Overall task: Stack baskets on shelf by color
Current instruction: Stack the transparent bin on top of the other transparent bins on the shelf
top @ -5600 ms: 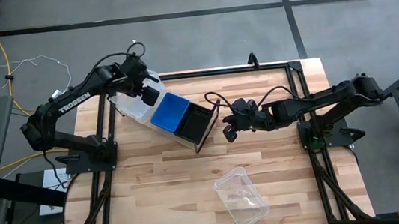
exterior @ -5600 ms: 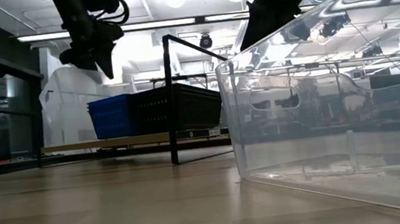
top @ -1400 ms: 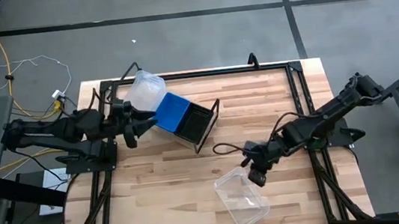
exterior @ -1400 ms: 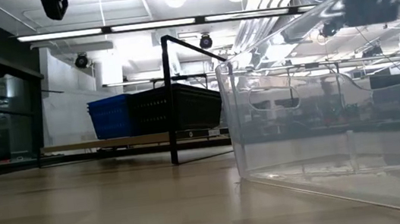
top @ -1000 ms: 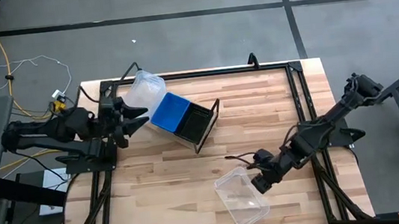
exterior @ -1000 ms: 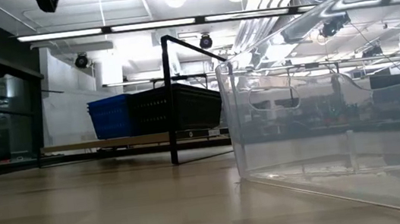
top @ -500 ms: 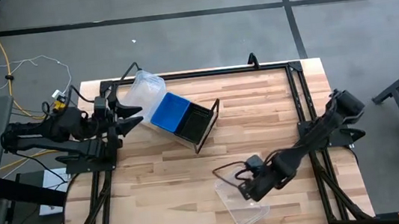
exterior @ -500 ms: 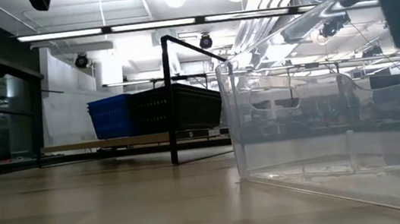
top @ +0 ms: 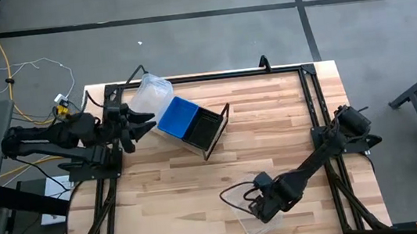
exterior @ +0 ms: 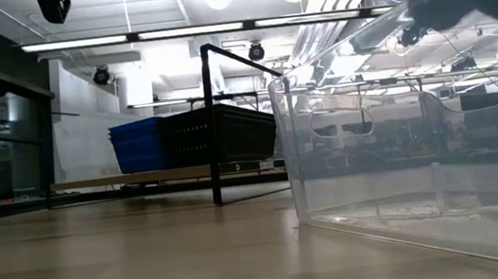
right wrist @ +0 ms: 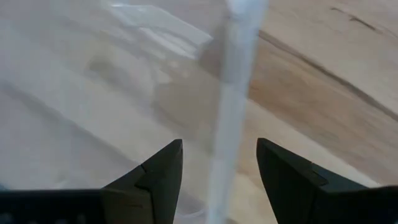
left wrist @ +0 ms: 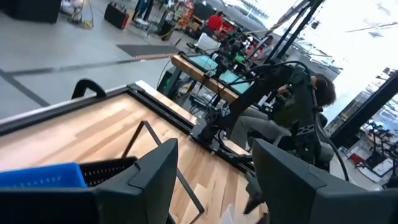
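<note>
Clear basket lying near table's front edge, right gripper straddling its rim, fingers parted, not yet pinching; left gripper waiting open, empty, beside shelf

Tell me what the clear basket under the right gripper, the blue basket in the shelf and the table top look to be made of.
Clear basket: likely glossy transparent plastic; the wood grain shows through its wall in the right wrist view.
Blue basket: opaque, probably moulded plastic, evenly coloured; the finish is hard to judge.
Table top: light wood planks, with visible grain and seams, and a smooth, slightly satin finish.
</note>
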Motion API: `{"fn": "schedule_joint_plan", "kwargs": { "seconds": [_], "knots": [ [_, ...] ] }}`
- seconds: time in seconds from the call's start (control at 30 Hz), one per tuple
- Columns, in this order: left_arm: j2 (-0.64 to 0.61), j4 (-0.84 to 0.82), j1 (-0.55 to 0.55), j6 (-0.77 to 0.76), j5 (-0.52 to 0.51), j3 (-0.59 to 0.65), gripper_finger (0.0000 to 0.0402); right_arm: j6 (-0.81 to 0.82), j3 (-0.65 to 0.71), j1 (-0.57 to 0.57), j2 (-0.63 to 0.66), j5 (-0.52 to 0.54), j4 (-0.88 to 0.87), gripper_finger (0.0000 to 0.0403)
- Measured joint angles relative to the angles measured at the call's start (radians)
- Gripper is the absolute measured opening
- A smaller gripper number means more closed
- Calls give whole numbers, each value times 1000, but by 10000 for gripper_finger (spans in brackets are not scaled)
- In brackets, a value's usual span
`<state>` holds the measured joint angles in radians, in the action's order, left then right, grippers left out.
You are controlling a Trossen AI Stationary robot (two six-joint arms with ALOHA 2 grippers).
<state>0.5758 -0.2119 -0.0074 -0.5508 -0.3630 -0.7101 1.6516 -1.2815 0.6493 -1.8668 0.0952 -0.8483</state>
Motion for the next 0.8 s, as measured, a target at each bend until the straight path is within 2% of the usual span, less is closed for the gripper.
{"fn": "schedule_joint_plan", "kwargs": {
  "seconds": [0.17, 0.33, 0.43, 0.57, 0.6, 0.7, 0.8],
  "knots": [
    [64, 29, 0, -46, 31, 0, 196, 77, 69, 32, 0, 6, 13, 193],
    [135, 137, 0, -41, 91, 1, 196, 103, 83, 62, 2, 27, 16, 178],
    [181, 212, 0, -17, 99, 1, 196, 98, 83, 70, 2, 28, -16, 135],
    [248, 230, -2, 2, 106, -31, 196, 67, 84, 73, 2, -26, -76, 30],
    [270, 227, -4, 4, 115, -45, 196, 62, 84, 74, 3, -38, -91, 15],
    [337, 218, -18, 52, 147, -92, 195, 51, 86, 77, 24, -39, -119, 19],
    [398, 173, -29, 131, 153, -158, 195, 51, 86, 78, 76, -16, -179, 6]
  ]
}}
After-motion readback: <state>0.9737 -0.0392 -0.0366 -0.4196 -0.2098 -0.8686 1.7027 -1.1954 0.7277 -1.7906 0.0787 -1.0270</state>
